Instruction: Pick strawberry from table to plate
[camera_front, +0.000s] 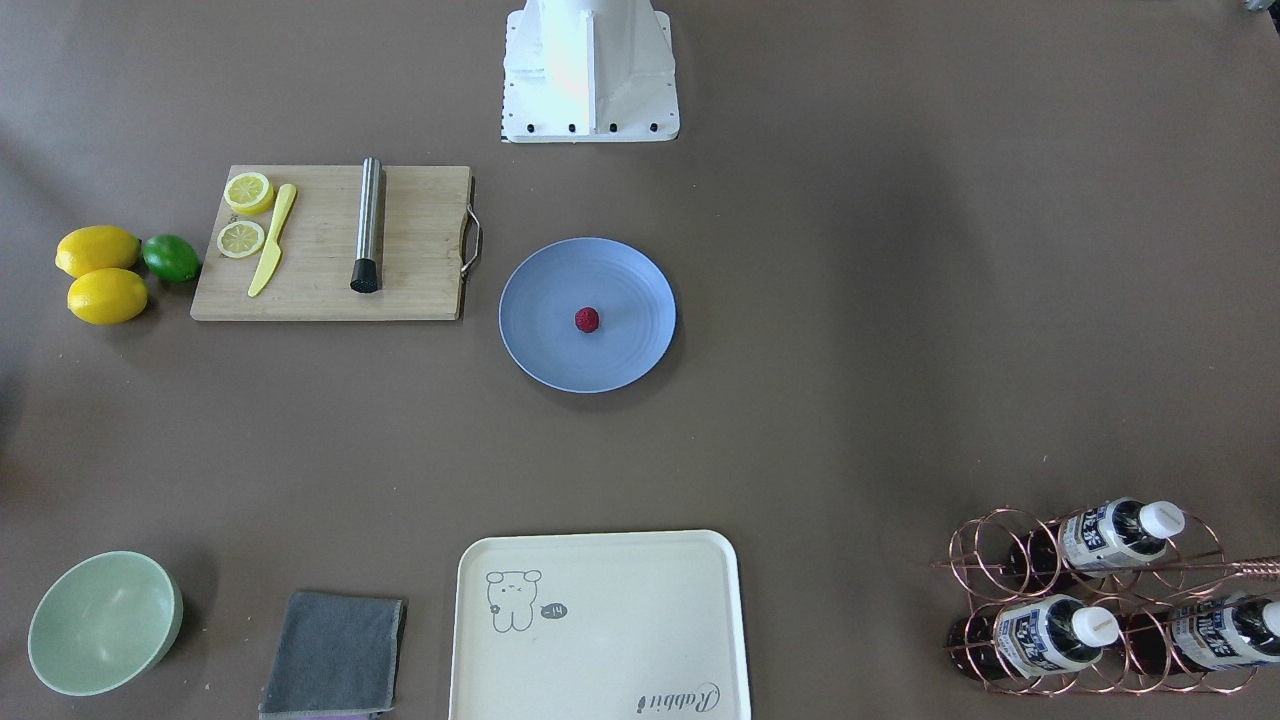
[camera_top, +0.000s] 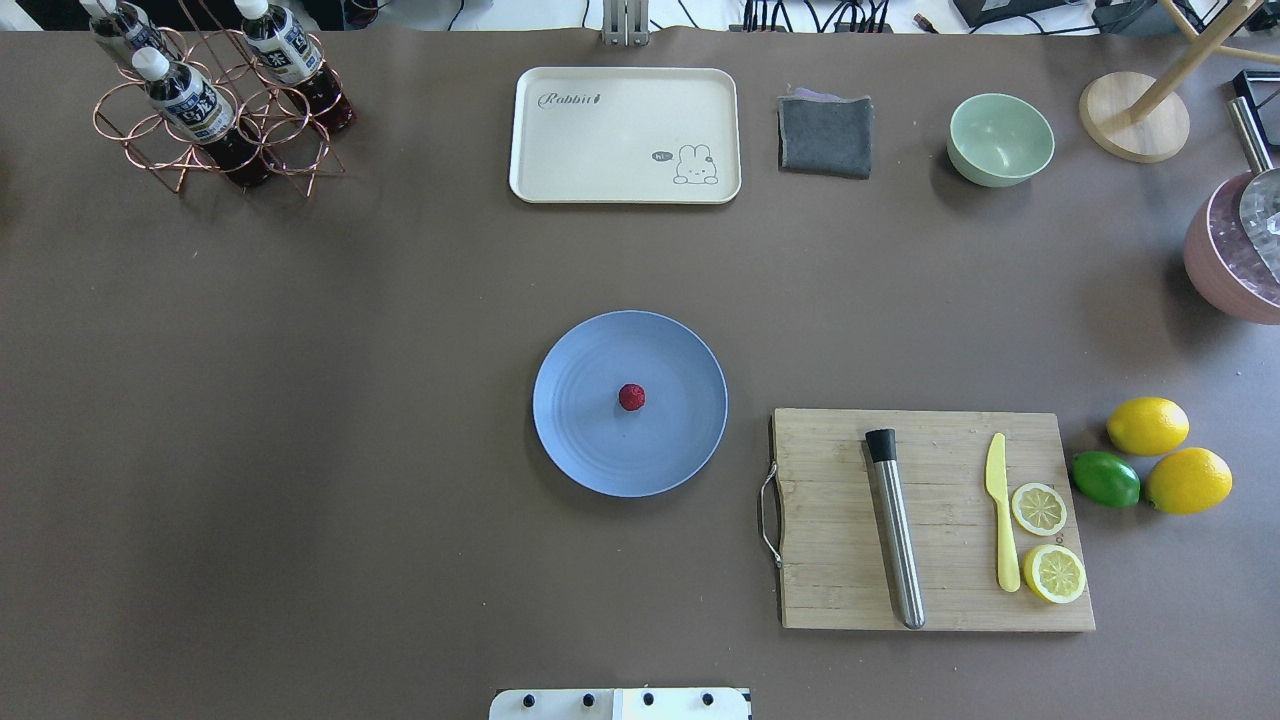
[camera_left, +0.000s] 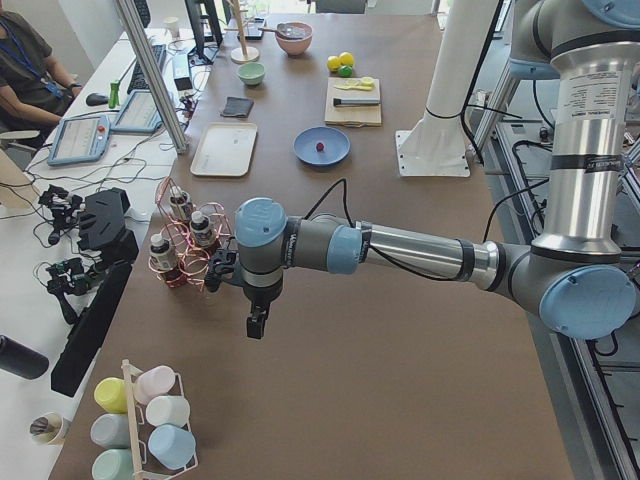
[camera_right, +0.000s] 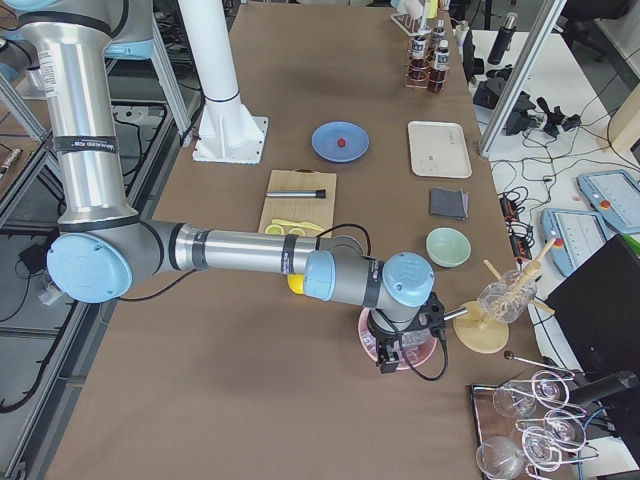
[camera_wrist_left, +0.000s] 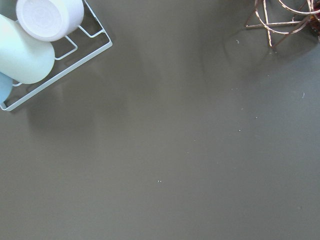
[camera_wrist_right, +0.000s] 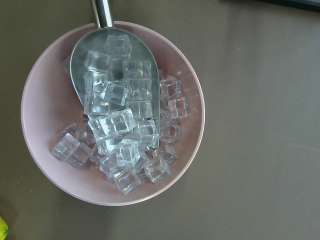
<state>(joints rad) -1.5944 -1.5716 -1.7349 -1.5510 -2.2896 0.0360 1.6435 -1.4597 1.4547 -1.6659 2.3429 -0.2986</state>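
The small dark-red strawberry (camera_top: 631, 397) lies near the middle of the round blue-grey plate (camera_top: 590, 440), which rests on the brown table (camera_top: 350, 400). The front-facing view shows the same strawberry (camera_front: 587, 319) on the plate (camera_front: 620, 280). Neither gripper is near them. My left gripper (camera_left: 257, 325) hangs over the table's left end beside a copper bottle rack (camera_left: 185, 250), seen only in the left side view. My right gripper (camera_right: 390, 355) hovers above a pink bowl of ice cubes (camera_wrist_right: 40, 100), seen only in the right side view. I cannot tell whether either is open or shut.
A wooden cutting board (camera_top: 830, 560) with a steel muddler, a yellow knife and lemon slices lies right of the plate. Two lemons (camera_top: 1147, 425) and a lime (camera_top: 1105, 478) sit beyond it. Along the far edge stand a cream tray (camera_top: 625, 135), a grey cloth (camera_top: 825, 135) and a green bowl (camera_top: 1000, 138).
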